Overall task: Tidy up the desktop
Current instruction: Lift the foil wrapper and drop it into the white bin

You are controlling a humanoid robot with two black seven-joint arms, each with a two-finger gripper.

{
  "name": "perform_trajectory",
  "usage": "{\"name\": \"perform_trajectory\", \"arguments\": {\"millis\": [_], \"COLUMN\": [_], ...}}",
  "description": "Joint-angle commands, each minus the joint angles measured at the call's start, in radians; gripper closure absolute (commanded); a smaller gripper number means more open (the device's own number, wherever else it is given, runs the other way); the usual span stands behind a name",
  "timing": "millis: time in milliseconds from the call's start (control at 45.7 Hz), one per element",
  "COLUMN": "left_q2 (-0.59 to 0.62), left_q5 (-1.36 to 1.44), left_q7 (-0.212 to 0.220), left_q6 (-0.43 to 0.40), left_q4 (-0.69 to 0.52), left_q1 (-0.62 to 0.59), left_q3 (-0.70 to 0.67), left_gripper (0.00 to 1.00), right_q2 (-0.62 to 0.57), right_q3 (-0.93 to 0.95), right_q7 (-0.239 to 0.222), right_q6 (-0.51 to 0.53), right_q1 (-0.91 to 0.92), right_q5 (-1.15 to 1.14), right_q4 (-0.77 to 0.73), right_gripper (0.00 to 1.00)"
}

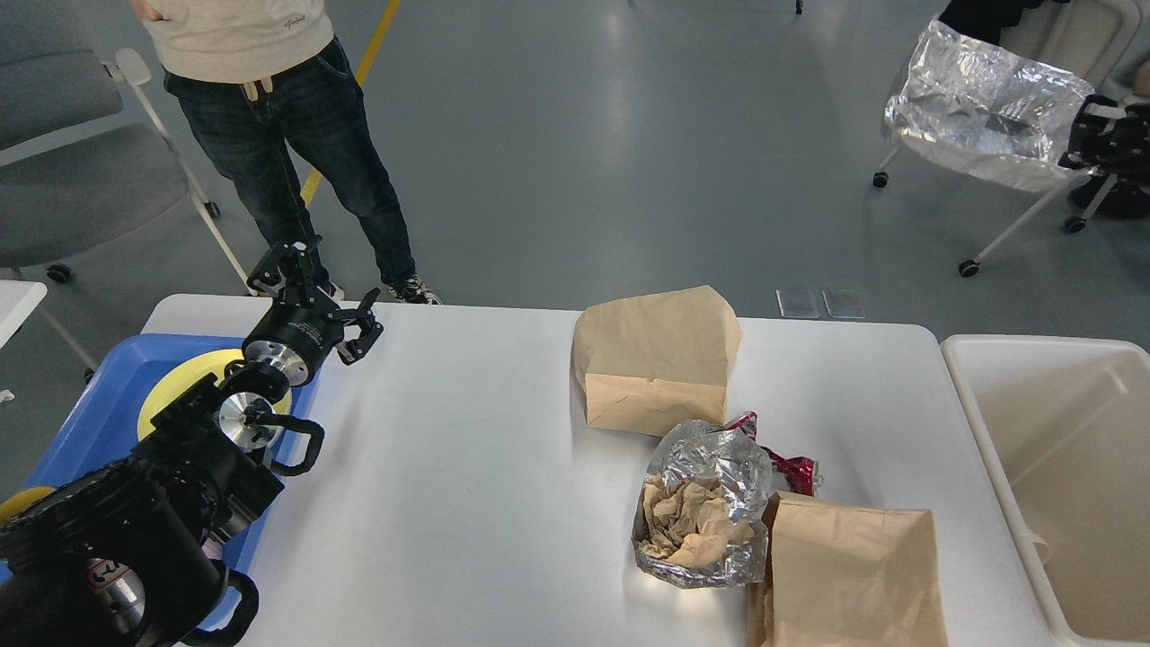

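Step in hand: foil bag disposal

Right gripper (1078, 144) clamps crumpled silver foil bag (984, 108) high beyond cream plastic bin (997, 431); left gripper (314, 288) apart; next, lower over bin beside large white desktop (467, 467), release.

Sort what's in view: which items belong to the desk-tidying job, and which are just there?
Job: desktop; foil bag in right pincer; foil wrapper with crumpled paper; red wrapper; two paper bags; cream bin.
Just there: blue tray, yellow disc, chairs, bystander.
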Motion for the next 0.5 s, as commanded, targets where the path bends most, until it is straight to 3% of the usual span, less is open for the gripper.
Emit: {"name": "perform_trajectory", "arguments": {"millis": [0,263,482], "left_q2": [0.0,0.0,0.0], "left_q5": [0.0,0.0,0.0], "left_q7": [0.0,0.0,0.0], "left_q6": [0.0,0.0,0.0], "left_q4": [0.0,0.001,0.0], "left_q1": [-0.001,-0.001,0.0], "left_q3": [0.0,0.0,0.0], "left_gripper": [0.04,0.04,0.04], "right_q2": [-0.037,-0.12,-0.102], "right_q3": [0.024,0.17,0.335], "right_q7": [0.0,0.0,0.003], "right_q6": [-0.153,-0.493,-0.649], "right_q1": [-0.159,-0.538,-0.828], "right_q5": [0.005,0.044,0.042], "right_q4": [-0.03,-0.032,-0.032], "right_gripper": [1.0,1.0,1.0]}}
